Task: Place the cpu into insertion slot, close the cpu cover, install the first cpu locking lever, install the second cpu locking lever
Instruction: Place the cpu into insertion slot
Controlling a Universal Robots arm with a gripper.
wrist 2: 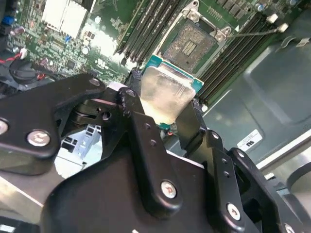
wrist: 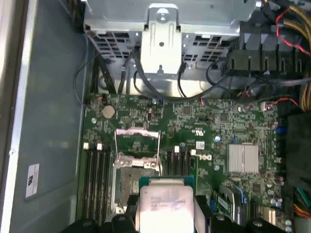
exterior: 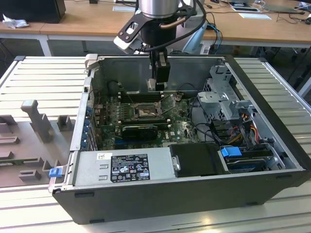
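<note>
Your gripper (wrist 2: 163,109) is clamped on the cpu (wrist 2: 170,90), holding it above the board (wrist: 214,121). The slot (wrist 2: 194,43) lies open below it, near but not squarely under, with the cover (wrist: 137,143) swung up.

The arm (exterior: 158,7) comes straight down from above, with the wrist (exterior: 155,30) vertical and the gripper (exterior: 158,83) pointing downward. In the second wrist view its black fingers (wrist 2: 142,132) clamp opposite edges of the cpu (wrist 2: 167,92).
</note>
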